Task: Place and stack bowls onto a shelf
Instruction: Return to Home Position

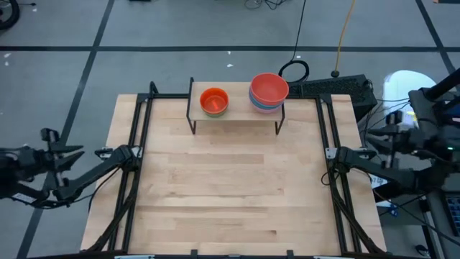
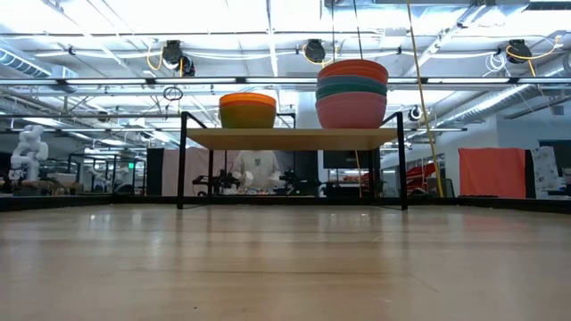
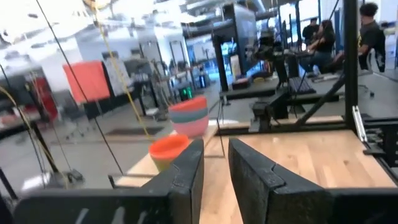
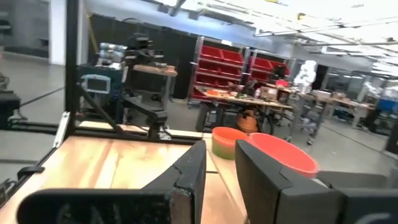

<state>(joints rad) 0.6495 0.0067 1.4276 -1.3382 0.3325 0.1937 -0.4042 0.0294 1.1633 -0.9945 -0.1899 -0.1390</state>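
The shelf (image 1: pixel 237 114) stands on thin black legs at the table's far edge. Two stacks of bowls rest on its board. The left stack (image 1: pixel 213 101) has an orange bowl on top and a yellowish one under it (image 2: pixel 247 111). The taller right stack (image 1: pixel 269 92) shows red-orange on top, teal bands below and pink at the bottom (image 2: pixel 351 94). My left gripper (image 3: pixel 216 163) is moving beyond the table's left edge (image 1: pixel 68 155), fingers a narrow gap apart and holding nothing. My right gripper (image 4: pixel 221 163) is moving beyond the right edge (image 1: pixel 394 128), likewise narrowly open.
Black frame rails (image 1: pixel 136 151) run along the table's left and right sides (image 1: pixel 334 155). The light-wood tabletop (image 1: pixel 230 187) stretches from the shelf to the near edge. A black cable coil (image 1: pixel 293 70) lies on the floor behind the shelf. People (image 3: pixel 323 37) sit in the room beyond.
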